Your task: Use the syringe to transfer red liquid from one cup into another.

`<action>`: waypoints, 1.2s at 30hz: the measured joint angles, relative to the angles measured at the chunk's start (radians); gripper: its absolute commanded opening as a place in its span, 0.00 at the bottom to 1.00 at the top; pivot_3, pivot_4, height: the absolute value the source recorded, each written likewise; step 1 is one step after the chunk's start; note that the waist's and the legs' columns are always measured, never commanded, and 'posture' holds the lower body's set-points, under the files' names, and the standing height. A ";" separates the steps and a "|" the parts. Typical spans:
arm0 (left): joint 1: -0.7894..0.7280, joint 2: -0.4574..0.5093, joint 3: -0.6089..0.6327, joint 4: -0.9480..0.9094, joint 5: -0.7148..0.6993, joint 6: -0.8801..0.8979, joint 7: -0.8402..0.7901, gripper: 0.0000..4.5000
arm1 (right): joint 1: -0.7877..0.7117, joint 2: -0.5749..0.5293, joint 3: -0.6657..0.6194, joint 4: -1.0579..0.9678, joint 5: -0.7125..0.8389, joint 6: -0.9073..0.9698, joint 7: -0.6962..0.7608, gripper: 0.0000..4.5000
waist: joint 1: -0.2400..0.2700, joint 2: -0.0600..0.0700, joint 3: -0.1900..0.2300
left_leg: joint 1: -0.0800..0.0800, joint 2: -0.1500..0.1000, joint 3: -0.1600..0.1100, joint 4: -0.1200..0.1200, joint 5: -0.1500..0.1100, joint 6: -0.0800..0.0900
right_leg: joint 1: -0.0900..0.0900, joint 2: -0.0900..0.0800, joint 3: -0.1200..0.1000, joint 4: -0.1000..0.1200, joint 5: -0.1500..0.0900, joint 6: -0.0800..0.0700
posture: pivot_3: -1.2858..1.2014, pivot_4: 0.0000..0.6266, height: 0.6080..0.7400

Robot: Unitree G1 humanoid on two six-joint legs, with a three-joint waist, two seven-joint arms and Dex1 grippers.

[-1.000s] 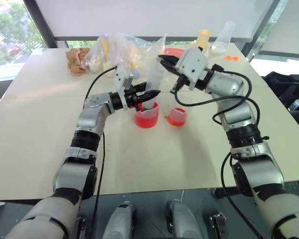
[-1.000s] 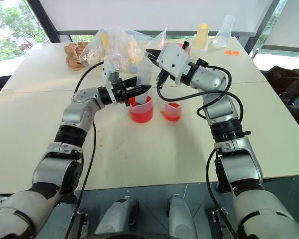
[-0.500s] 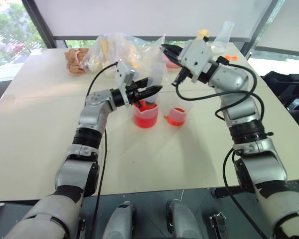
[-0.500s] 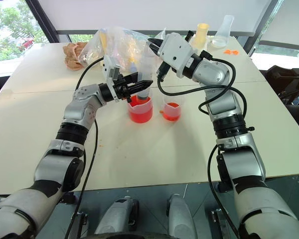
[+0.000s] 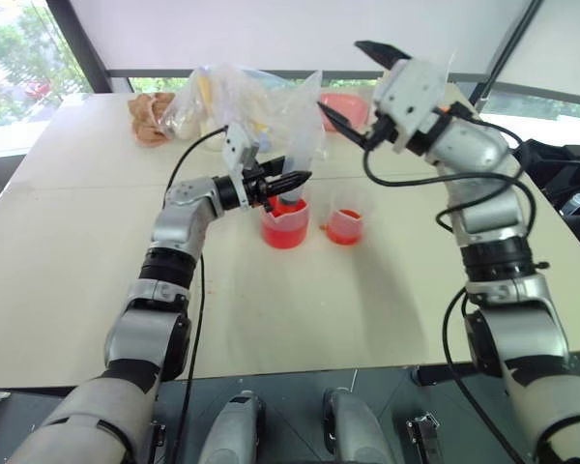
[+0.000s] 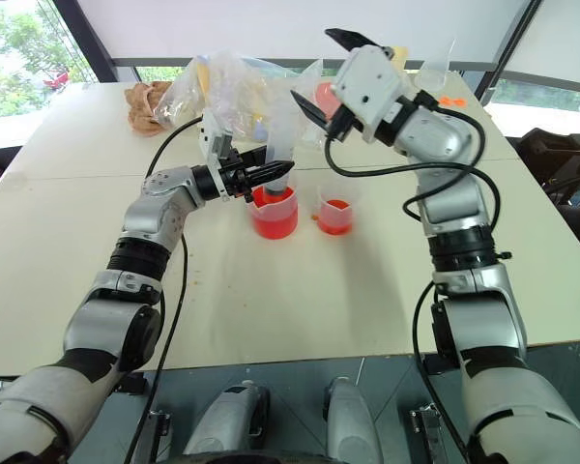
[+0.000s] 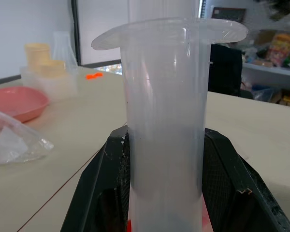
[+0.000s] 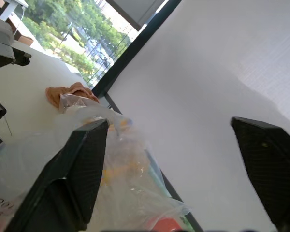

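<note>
The clear syringe (image 6: 279,145) stands upright with its tip down in the larger spouted beaker (image 5: 283,226), which holds red liquid (image 6: 274,222). My left gripper (image 5: 282,182) is shut on the syringe barrel (image 7: 164,121), just above the beaker's rim. To the right of the beaker stands the small cup (image 5: 344,224) with a little red liquid in it. My right gripper (image 6: 321,72) hangs open above and to the right of the syringe top, with nothing between its fingers (image 8: 77,179).
A crumpled plastic bag (image 5: 232,97) of items lies just behind the beaker. A pink bowl (image 5: 346,104), a clear flask (image 6: 433,70) and small orange bits (image 6: 451,101) are at the back right. A brown lump (image 5: 150,116) lies at the back left.
My right gripper has opened and risen up and to the right, away from the syringe top. The left gripper has kept its hold on the barrel in place.
</note>
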 measured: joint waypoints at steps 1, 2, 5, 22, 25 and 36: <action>0.000 0.006 0.004 0.000 -0.002 0.005 0.008 0.32 | 0.045 -0.025 -0.023 -0.066 0.043 0.052 0.019 0.88 | 0.001 0.000 0.000 | 0.000 0.000 0.000 0.000 0.000 0.000 | 0.000 0.000 0.000 0.000 0.000 0.000 | 0.52 0.24 1.00; 0.001 0.008 0.009 0.000 -0.002 0.007 0.010 0.32 | 0.070 -0.036 -0.038 -0.097 0.065 0.080 0.029 0.88 | 0.000 0.000 0.000 | 0.000 0.000 0.000 0.000 0.000 0.000 | 0.000 0.000 0.000 0.000 0.000 0.000 | 0.52 0.24 1.00; -0.003 0.016 0.031 -0.003 -0.016 0.022 0.017 0.32 | 0.188 -0.101 -0.125 -0.244 0.182 0.244 0.052 0.88 | 0.002 0.000 0.000 | 0.000 0.000 0.000 0.000 0.000 0.000 | 0.000 0.000 0.000 0.000 0.000 0.000 | 0.52 0.24 1.00; -0.246 -0.226 0.033 0.200 -0.043 -0.100 0.032 0.32 | 0.165 -0.286 -0.275 -0.196 0.102 0.246 -0.094 0.88 | -0.003 0.000 0.000 | 0.001 0.000 0.001 0.000 -0.001 0.001 | 0.001 0.000 0.000 0.000 0.000 0.000 | 0.52 0.24 1.00; -0.253 -0.248 0.039 0.291 -0.031 -0.135 0.061 0.32 | 0.144 -0.283 -0.241 -0.188 0.079 0.220 -0.099 0.88 | -0.002 0.000 0.000 | 0.001 0.000 0.001 0.000 -0.001 0.001 | 0.001 0.000 0.000 0.000 0.000 0.000 | 0.52 0.24 1.00; -0.253 -0.265 0.037 0.334 -0.009 -0.176 0.008 0.32 | 0.128 -0.192 -0.148 -0.221 0.097 0.219 -0.072 0.88 | 0.001 0.000 0.000 | 0.000 0.000 0.001 0.000 -0.001 0.001 | 0.001 0.000 0.000 -0.001 0.000 0.000 | 0.52 0.24 1.00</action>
